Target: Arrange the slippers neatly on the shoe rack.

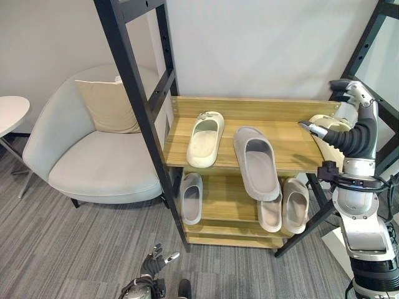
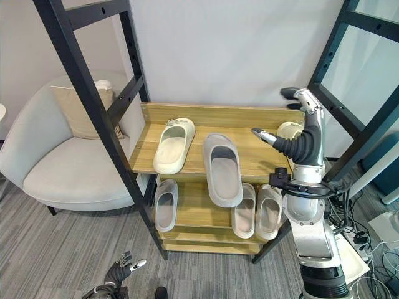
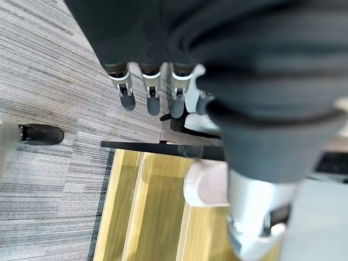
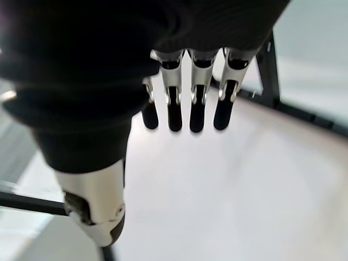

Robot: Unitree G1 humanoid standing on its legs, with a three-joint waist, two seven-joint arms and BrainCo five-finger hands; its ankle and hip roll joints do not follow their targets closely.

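slippers: 6 | shoe rack: 1 | armchair: 1 | cushion: 1 | side table: 1

Silver-grey right arm with a dark ribbed wrist cover; the right hand has silver, dark-tipped fingers.

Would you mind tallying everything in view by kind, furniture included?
Slippers: 6 (upper shelf 3, one partly behind the right hand; lower shelf 3)
Shoe rack: 1
Armchair: 1
Cushion: 1
Round side table: 1
Total: 10
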